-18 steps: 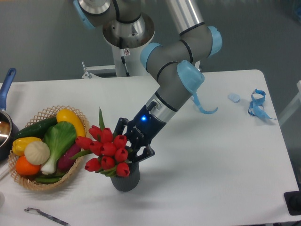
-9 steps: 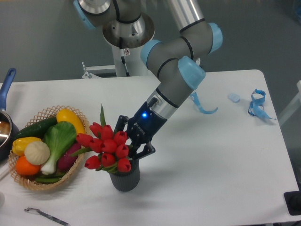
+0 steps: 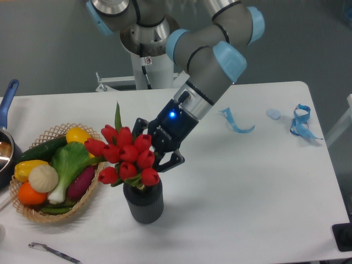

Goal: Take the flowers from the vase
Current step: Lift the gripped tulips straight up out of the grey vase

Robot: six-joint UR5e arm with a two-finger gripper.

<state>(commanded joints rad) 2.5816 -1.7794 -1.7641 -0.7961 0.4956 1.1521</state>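
The flowers [image 3: 125,158] are a tight bunch of red tulip buds, about ten of them, packed into a rounded head that tips toward the left. One long green leaf stands up from the top of the bunch, and a few shorter leaves show under the lowest buds. The lower part of the bouquet sits right at the mouth of the vase [image 3: 144,202], so the stems are hidden from where I stand. The vase is a small dark grey cylinder with ribbed sides, upright on the white worktop [image 3: 242,187] near its front edge, clearly shorter than the bunch that rises above it.
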